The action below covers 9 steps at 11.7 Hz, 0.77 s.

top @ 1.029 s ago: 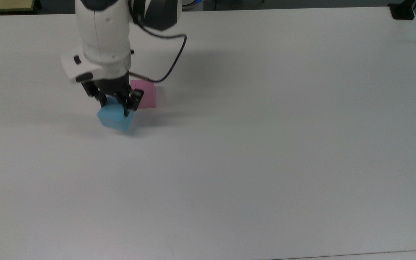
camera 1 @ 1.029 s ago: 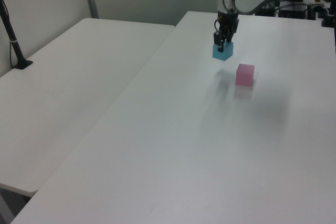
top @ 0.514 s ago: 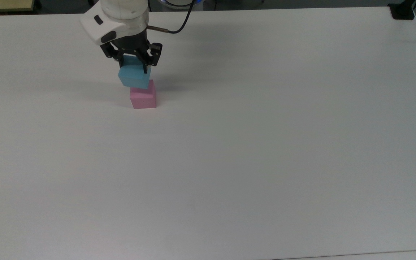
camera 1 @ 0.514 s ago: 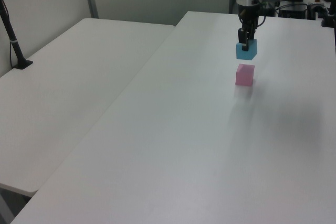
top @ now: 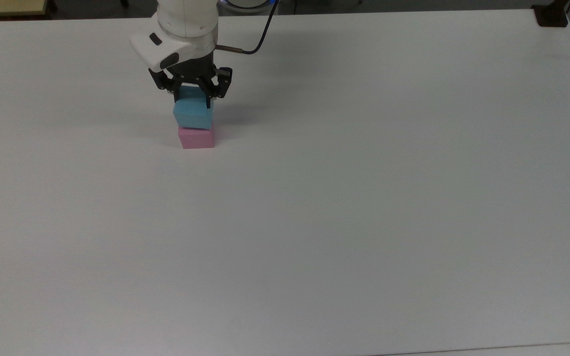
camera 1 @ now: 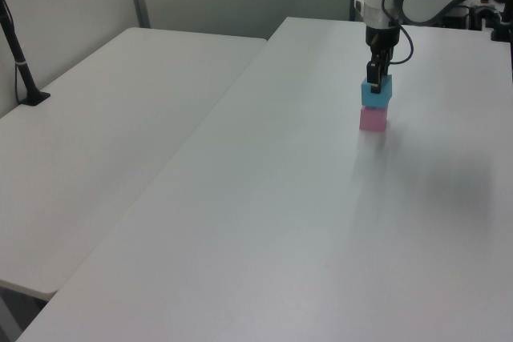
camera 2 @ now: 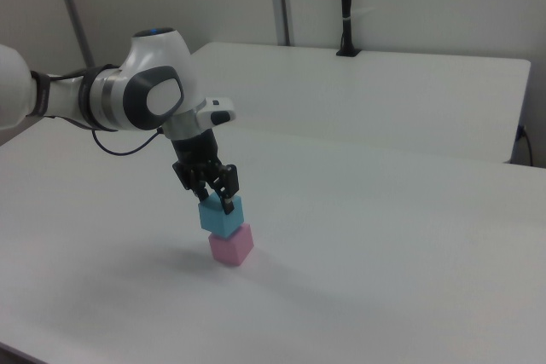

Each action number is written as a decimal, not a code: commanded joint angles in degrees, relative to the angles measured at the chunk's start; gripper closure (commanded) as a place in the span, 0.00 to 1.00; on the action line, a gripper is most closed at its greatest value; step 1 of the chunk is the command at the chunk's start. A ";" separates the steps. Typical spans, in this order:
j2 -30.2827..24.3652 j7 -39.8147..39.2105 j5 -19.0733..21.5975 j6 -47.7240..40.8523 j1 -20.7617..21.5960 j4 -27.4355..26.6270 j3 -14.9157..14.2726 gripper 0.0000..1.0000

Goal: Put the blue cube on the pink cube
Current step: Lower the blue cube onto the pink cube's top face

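Note:
The blue cube [top: 193,116] sits on top of the pink cube [top: 196,139] near the top view's upper left, and their faces look to be touching. My gripper [top: 194,97] hangs straight down over the stack, its two black fingers closed on the upper sides of the blue cube. In the left view the blue cube [camera 1: 375,94] rests squarely above the pink cube [camera 1: 373,118], with the gripper [camera 1: 375,82] above them. In the right view the blue cube [camera 2: 222,218] stands slightly offset on the pink cube [camera 2: 231,247], held by the gripper [camera 2: 217,199].
The white table [top: 339,207] stretches wide and bare around the stack. A black cable [top: 260,37] loops off the wrist. A black mount [top: 551,15] sits at the table's far corner. A second white table [camera 1: 104,126] with a black pole [camera 1: 20,58] adjoins in the left view.
The gripper carried the blue cube from the table beside the pink cube, up and over it, then lowered it onto the pink cube. The pink cube stayed in place.

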 commanded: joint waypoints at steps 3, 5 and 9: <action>-0.08 0.13 -1.28 1.54 0.40 -1.24 -0.37 0.09; -0.08 0.13 -1.63 1.54 0.31 -1.06 -0.37 0.09; -1.65 0.31 -1.20 -2.21 0.04 2.26 -0.37 0.09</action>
